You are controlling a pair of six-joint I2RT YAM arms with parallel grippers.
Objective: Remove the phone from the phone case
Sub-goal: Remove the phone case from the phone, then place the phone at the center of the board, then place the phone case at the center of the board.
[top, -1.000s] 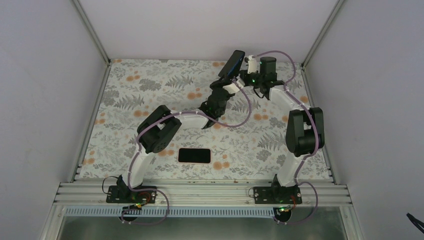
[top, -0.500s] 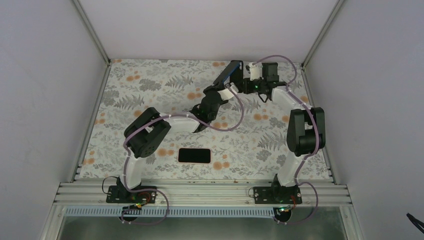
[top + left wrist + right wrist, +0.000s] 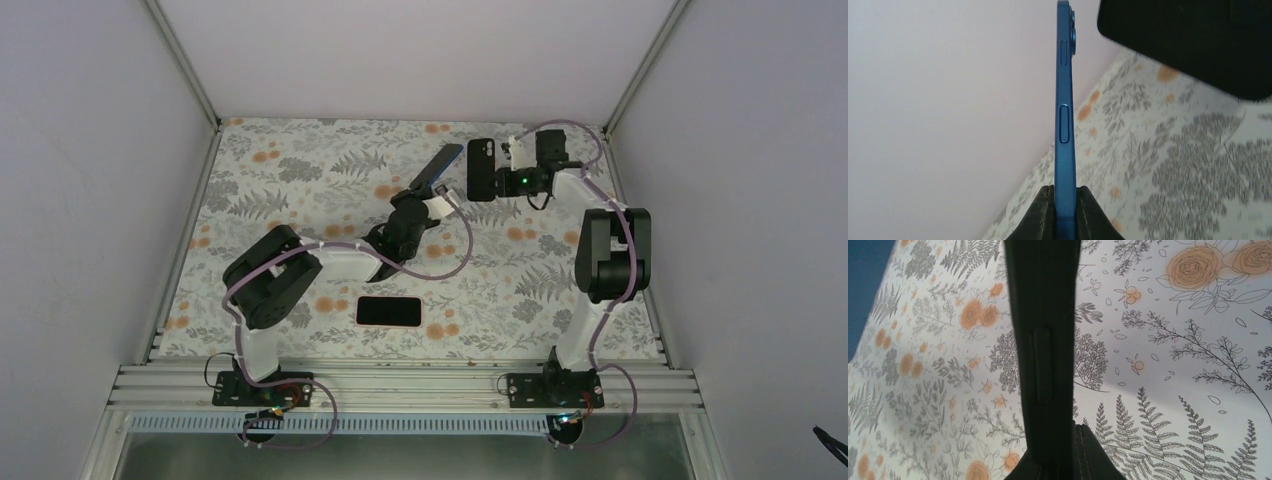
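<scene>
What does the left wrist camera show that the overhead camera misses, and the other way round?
Only the left wrist view: the blue phone edge-on, with its side buttons, pinched between the left fingers. Only the overhead view: the left arm and right arm whole, the right one holding the black case at the table's far end, and a pink-rimmed phone lying flat near the arm bases. Both: the blue phone, the black case (just a corner in the wrist view) and the floral table cover.

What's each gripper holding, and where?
Left gripper: slim blue phone, pinched at the end opposite its cameras. Right gripper: black phone case, clamped by one edge.
</scene>
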